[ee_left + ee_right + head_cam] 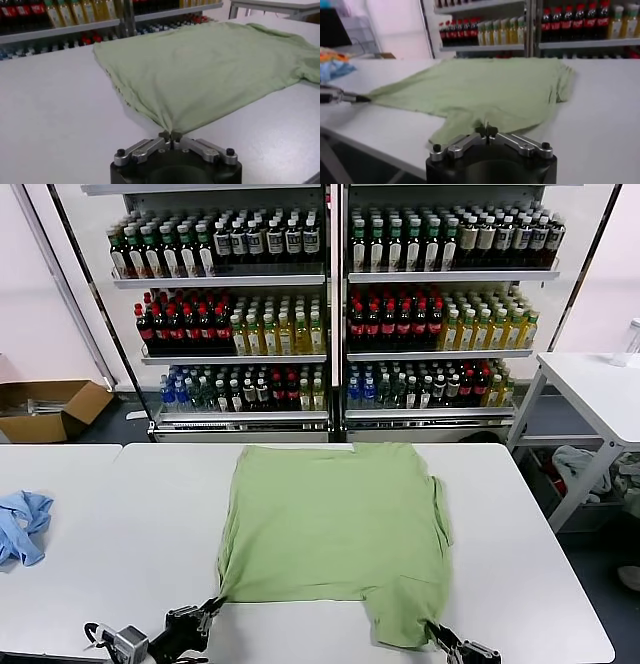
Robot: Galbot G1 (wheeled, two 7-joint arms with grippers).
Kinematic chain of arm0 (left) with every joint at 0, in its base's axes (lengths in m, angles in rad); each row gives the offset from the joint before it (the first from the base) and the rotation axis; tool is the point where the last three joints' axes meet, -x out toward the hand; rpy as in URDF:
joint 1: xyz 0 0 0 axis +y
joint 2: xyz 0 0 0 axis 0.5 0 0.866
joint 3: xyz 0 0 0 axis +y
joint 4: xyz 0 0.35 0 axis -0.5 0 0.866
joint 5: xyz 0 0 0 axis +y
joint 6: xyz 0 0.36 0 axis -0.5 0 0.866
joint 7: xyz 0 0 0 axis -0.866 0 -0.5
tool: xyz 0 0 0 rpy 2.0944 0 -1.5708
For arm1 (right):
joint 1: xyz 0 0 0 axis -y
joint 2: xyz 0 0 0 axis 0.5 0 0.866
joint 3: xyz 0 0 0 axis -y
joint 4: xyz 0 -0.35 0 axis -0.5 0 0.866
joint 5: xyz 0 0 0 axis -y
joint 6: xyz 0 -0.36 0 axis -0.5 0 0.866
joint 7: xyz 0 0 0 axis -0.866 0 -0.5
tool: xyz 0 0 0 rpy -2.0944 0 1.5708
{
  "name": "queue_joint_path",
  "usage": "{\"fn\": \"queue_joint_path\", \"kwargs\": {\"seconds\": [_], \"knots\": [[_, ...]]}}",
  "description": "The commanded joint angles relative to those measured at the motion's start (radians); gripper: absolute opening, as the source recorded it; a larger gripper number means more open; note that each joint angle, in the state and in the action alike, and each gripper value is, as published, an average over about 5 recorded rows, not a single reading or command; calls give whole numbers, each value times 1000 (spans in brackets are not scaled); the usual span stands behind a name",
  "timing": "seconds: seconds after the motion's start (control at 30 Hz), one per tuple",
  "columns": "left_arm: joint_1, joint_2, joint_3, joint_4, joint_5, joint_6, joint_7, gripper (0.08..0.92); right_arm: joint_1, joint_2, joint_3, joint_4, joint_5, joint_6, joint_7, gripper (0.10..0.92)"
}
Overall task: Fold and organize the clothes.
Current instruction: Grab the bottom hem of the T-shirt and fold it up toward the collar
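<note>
Behind the white tabletop (120, 524) stands a double glass-front cooler (335, 314), shelves packed with rows of bottles; I take the cooler as my landmark.

Shirt (330, 529): sage green, lying flat on the tabletop directly in front of the cooler, plain side up, no print or collar visible to me. Its far edge runs along the tabletop edge nearest the cooler. One sleeve droops toward my near edge on the right; the other shows as a small fold on the right side.

Left gripper (213, 605): at the shirt corner farthest from the cooler on my left. In the left wrist view the jaws (170, 135) are pinched together on a gathered point of fabric, which pulls up into a small peak.

Right gripper (433, 631): at the tip of the drooping sleeve, on the side of the shirt away from the cooler. Right wrist view shows its jaws (488, 131) closed down on the sleeve hem.

Other items: a blue cloth (20, 524) bunched on the tabletop well to the left of the shirt; an open cardboard box (50, 409) on the floor left of the cooler; a second white table (595, 399) to the cooler's right.
</note>
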Motion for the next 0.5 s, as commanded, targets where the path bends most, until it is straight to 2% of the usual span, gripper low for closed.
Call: {"fn": "queue_joint_path", "kwargs": {"seconds": [0.03,0.2,0.5], "knots": [[-77,16,-28,-46,-91,-11,9,85,146,0,0,-27,128,22,13,107],[-178,58,-12,23,-186,10,12,85,330,5,-32,-89,157,-12,36,107],[-405,118,91,222,-297,44,12,85,624,9,-152,-269,137,-50,86,107]]}}
